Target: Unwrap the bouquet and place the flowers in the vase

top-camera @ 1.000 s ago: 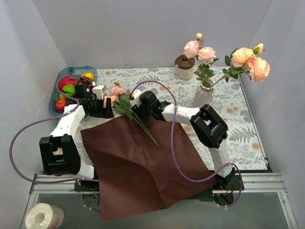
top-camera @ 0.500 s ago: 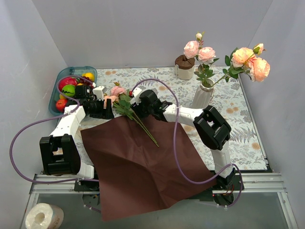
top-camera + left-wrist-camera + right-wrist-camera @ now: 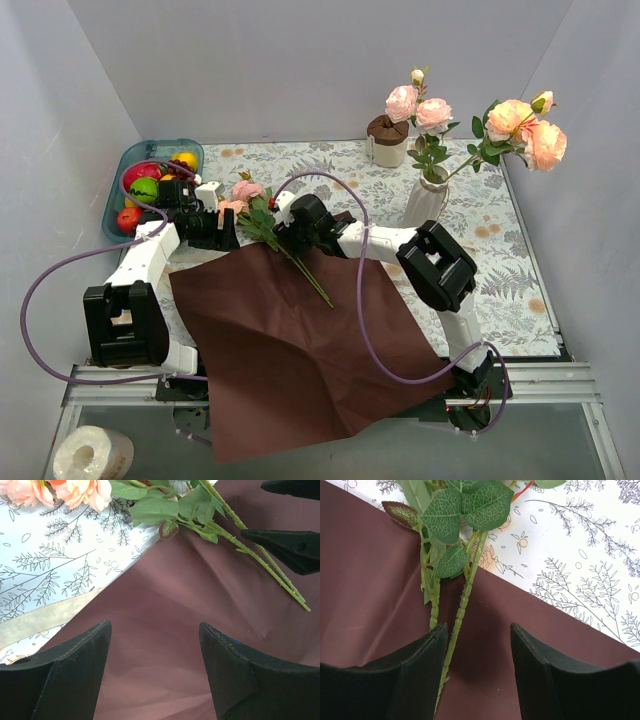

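A bench [image 3: 500, 290] with a fern-print cover stands between pale walls, and the maroon wrapping paper [image 3: 290, 350] is spread flat across its near half. The loose flowers [image 3: 262, 222] lie on a slant at the paper's far edge, with pink blooms [image 3: 75, 491] pointing far-left over the print and stems [image 3: 462, 605] running near-right onto the paper. The right claw [image 3: 479, 627] is open low over those stems, one of which runs close along a finger. The left claw [image 3: 155, 626], also open and holding nothing, hovers over the paper's far-left corner just left of the leaves. A beige ribbon [image 3: 45, 617] lies beside it. The vase [image 3: 425, 200] stands well apart at far right and already holds roses.
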You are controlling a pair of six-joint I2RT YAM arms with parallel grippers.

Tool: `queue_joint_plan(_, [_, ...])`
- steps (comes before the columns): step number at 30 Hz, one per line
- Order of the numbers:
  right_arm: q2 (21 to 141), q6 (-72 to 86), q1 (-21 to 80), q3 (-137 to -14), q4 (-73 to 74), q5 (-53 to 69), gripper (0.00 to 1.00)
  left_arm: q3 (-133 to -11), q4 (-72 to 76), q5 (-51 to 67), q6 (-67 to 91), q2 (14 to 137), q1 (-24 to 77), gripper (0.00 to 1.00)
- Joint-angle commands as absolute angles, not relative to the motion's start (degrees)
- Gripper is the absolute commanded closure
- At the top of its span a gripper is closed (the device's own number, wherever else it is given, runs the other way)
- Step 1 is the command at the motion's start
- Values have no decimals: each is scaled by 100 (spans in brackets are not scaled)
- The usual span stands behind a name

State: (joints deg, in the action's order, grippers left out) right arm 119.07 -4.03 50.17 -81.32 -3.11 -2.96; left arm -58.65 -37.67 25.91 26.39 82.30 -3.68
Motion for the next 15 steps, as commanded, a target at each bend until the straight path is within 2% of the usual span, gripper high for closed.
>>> queue_joint_plan(1, [12006, -299, 5045, -8402, -413, -272, 40, -5836, -3665, 2540, 2566, 8121, -387, 30])
queue_joint_plan(15, [12524, -229, 5080, -8753, -176, -281, 47, -5888, -3682, 2408, 2549, 8103, -395, 29])
